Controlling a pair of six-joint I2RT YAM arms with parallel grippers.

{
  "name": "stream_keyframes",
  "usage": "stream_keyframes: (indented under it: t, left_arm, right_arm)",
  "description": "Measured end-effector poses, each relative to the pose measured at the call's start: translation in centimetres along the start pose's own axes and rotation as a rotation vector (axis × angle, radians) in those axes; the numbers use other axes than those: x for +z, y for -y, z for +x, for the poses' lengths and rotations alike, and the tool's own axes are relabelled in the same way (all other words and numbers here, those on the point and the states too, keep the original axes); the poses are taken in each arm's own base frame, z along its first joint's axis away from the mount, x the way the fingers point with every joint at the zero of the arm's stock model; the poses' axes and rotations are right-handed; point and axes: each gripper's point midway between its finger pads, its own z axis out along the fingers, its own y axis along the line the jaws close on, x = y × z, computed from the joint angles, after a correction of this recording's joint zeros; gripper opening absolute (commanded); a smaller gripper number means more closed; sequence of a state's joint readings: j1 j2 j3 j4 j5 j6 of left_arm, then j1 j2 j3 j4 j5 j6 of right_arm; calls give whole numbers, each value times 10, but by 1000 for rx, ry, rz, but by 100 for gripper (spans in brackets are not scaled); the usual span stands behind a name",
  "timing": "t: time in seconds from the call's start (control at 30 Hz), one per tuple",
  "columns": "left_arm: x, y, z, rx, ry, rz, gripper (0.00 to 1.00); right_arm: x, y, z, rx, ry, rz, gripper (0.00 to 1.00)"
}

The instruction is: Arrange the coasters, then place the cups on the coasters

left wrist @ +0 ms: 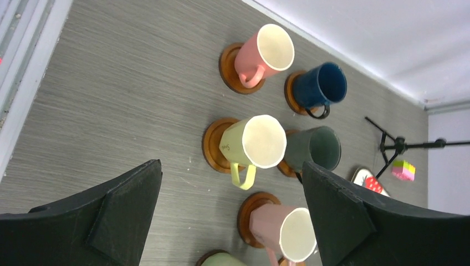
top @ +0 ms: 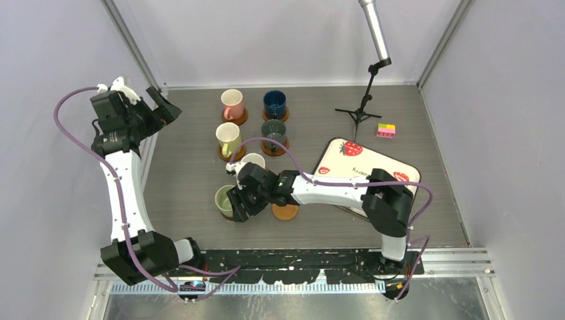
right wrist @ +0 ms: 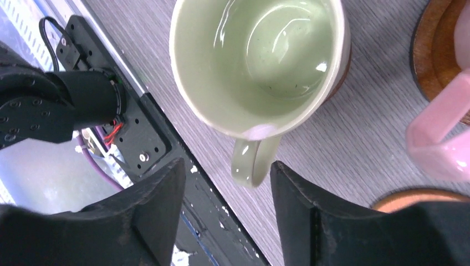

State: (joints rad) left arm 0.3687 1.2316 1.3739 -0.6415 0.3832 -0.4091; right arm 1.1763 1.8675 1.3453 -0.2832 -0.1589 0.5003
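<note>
Six cups stand on brown coasters: pink (top: 232, 103), dark blue (top: 274, 103), pale yellow (top: 228, 137), dark grey (top: 274, 132), cream-pink (top: 254, 161) and light green (top: 224, 199). One coaster (top: 285, 212) lies bare beside the green cup. My right gripper (top: 238, 204) hangs low at the light green cup (right wrist: 260, 61). It is open (right wrist: 227, 166), and the cup's handle (right wrist: 252, 163) sits between the fingers with a gap on each side. My left gripper (top: 158, 105) is raised at the far left, open (left wrist: 231, 166) and holding nothing, looking down on the cups.
A white strawberry-print tray (top: 346, 160) lies right of the cups, partly under my right arm. A small tripod stand (top: 360, 110) and a coloured block (top: 386, 130) stand at the back right. The table's near edge and black rail (right wrist: 138, 138) are close to the green cup.
</note>
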Motion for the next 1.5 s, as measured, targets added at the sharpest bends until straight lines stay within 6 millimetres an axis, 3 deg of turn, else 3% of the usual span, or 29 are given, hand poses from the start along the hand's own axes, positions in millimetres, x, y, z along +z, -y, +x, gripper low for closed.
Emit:
stream_keyframes:
  t: [0.1,0.33,0.47,0.57,0.63,0.73,0.83,0.97,1.07,1.17,1.3,1.5]
  left_arm:
    - [-1,4,4,40,-32,34,100]
    - [-2,17,19,139,-131,136,100]
    - [-2,32,42,231,-222,194,100]
    - [-6,62,74,389,-312,294,99]
    - [-13,78,92,485,-360,369,96]
    - [-25,83,109,581,-407,435,77]
    - [-37,89,130,702,-468,498,60]
    - [-64,124,189,936,-599,697,43]
    - [-88,137,235,1127,-686,815,33]
    - [-104,134,270,1270,-763,877,30]
    - [-108,114,301,1391,-861,872,27]
    - [-98,101,330,1535,-919,816,19]
  right_arm:
    - [-10,0,0,-48,-19,5,75]
    - [-56,2,1,-160,-53,-5,79]
    - [-88,-3,-10,-216,-50,-42,81]
    - [-116,1,-27,-208,-15,-92,81]
    - [-142,20,-47,-161,40,-110,81]
    - [-185,61,-77,-81,161,-79,81]
    - [-222,96,-88,-14,251,-34,81]
    - [-256,126,-90,61,322,-20,81]
    - [-271,145,-88,114,352,-15,81]
    - [-281,166,-85,178,373,-3,81]
    - [-291,184,-83,233,395,19,81]
    - [-299,187,-80,249,415,34,81]
